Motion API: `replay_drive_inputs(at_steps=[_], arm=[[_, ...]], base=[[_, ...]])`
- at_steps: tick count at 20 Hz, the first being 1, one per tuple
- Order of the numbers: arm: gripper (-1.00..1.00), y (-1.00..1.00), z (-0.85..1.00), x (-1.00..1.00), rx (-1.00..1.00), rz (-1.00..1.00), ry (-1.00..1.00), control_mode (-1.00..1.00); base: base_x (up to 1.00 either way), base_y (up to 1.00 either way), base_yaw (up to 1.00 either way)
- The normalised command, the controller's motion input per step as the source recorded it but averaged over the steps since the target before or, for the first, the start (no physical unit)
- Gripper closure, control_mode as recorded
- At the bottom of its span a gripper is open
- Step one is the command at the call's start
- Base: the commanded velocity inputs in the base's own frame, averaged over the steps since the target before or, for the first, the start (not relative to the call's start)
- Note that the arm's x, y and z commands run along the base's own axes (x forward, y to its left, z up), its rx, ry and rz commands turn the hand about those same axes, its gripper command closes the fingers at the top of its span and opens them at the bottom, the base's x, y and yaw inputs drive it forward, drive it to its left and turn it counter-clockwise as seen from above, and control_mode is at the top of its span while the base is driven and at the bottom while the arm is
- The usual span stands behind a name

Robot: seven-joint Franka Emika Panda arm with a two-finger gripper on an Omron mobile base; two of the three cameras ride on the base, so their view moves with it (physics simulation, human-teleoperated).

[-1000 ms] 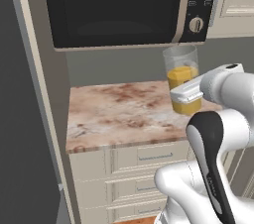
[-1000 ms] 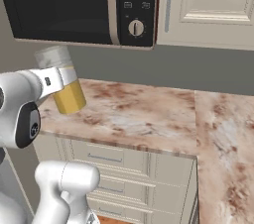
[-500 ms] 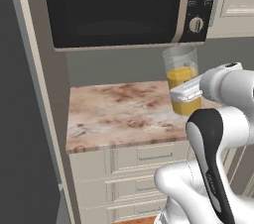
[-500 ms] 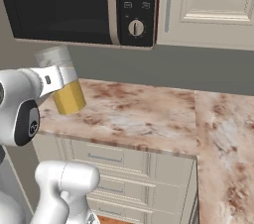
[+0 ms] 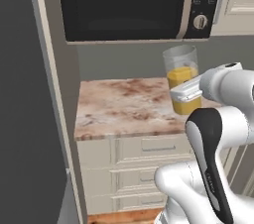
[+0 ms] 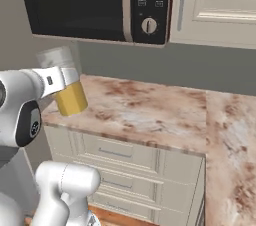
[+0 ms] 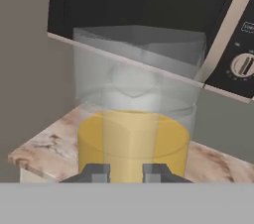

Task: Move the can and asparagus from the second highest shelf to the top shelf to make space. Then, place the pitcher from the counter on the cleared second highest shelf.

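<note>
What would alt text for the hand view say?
The fingers are closed on a clear pitcher half full of orange-yellow liquid, seen close up. Behind it a black microwave with a round dial hangs over a reddish-brown and beige stone counter.

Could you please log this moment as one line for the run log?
gripper: shut on pitcher | pitcher: upright, above counter, below microwave | phase: carrying pitcher
</note>
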Motion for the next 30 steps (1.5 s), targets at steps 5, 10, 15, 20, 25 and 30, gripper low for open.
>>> replay_drive_inputs(at_steps=[5,10,15,20,25,30], arm=[[1.00,0.00,0.00,0.00,0.00,0.00,0.00,1.00],[1.00,0.00,0.00,0.00,0.00,0.00,0.00,1.00],[1.00,0.00,0.00,0.00,0.00,0.00,0.00,1.00],[1.00,0.00,0.00,0.00,0.00,0.00,0.00,1.00],[1.00,0.00,0.00,0.00,0.00,0.00,0.00,1.00],[1.00,0.00,0.00,0.00,0.00,0.00,0.00,1.00]], base=[[-0.76,0.03,0.43],[-0.77,0.00,0.46],[-0.79,0.00,0.46],[-0.82,0.00,0.46],[-0.86,0.03,0.44],[-0.39,0.43,0.35]])
